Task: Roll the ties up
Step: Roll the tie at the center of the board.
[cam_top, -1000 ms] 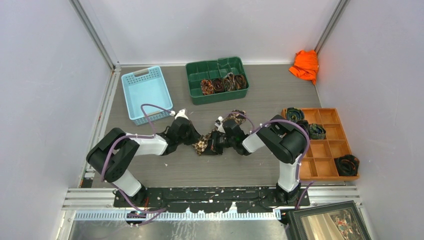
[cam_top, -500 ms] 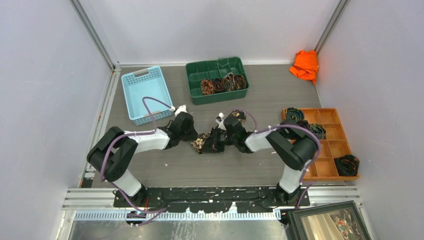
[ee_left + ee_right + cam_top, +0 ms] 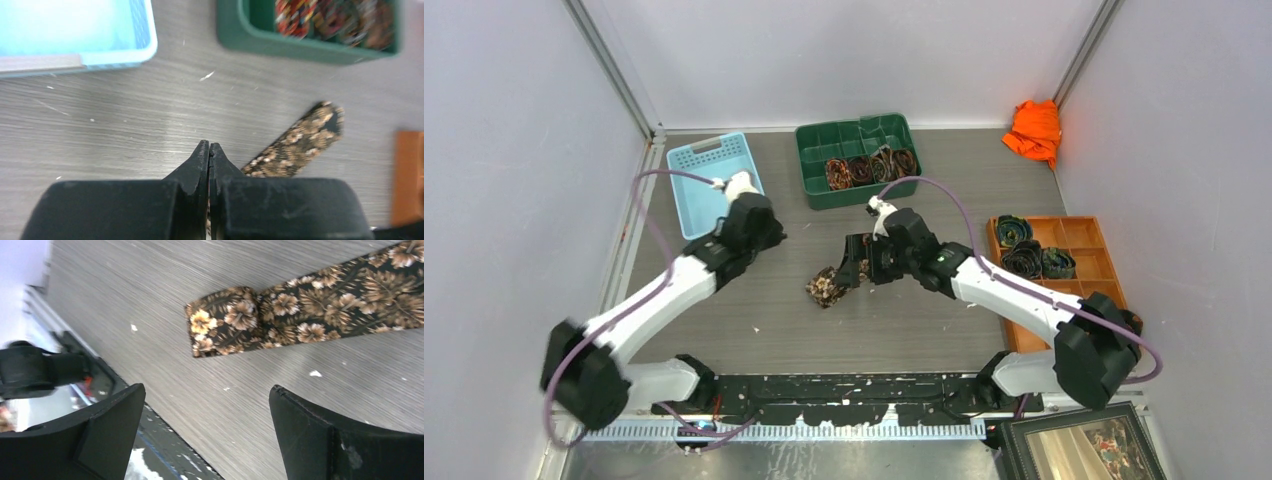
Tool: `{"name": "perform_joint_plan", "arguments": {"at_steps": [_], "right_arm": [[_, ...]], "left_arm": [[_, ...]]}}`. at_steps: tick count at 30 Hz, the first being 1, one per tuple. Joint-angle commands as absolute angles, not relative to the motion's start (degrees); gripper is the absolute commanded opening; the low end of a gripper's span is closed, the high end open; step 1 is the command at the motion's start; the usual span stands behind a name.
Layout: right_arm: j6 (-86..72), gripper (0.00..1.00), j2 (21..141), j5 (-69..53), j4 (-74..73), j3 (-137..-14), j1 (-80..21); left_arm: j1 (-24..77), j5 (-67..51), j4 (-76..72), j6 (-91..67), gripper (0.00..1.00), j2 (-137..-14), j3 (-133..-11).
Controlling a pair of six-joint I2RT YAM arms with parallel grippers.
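The tie (image 3: pixel 280 315) is laid on the table (image 3: pixel 894 335) between the two arms, and one end is folded over. The right claw (image 3: pixel 205 390) is held just above it, spread wide, with nothing grasped. The left claw (image 3: pixel 209 148) is clenched on nothing, near the blue basket (image 3: pixel 714 180). Coiled ties (image 3: pixel 871 166) are stored in the green tray (image 3: pixel 819 150).

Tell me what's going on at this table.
This is a tie-rolling job. A brown floral tie lies on the table, one end folded into the start of a roll. The right end effector hangs open above it, holding nothing. The left end effector is shut and empty, off to the side. Rolled ties sit in the green tray.
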State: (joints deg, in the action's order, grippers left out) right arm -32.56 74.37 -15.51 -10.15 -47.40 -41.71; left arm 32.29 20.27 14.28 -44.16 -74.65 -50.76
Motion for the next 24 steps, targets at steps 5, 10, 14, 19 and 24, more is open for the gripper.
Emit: {"name": "perform_joint_plan", "arguments": {"at_steps": [5,10,14,19,24], "right_arm": [[-14.44,1.00,83.58,8.46,-26.88,-63.09,-56.51],[-7.60,1.00,91.71,19.64,-30.30,-70.80,-64.73],[-3.68,1.00,97.15,23.23,-31.01,-74.89,-67.69],[-0.41,0.98,102.63,24.24,-29.35,-77.35,-68.20],[1.19,0.96,107.49,24.87,-28.18,-79.22,-68.20]], "left_arm": [[32.78,34.61,32.88,-48.01,0.00,-41.22,-48.71],[32.85,39.18,43.92,-48.92,0.00,-30.30,-49.92],[32.87,41.02,49.11,-49.28,0.00,-27.61,-50.99],[32.87,41.78,51.53,-49.42,0.00,-26.66,-51.03],[32.87,42.44,51.89,-49.13,0.00,-26.47,-50.89]]}}
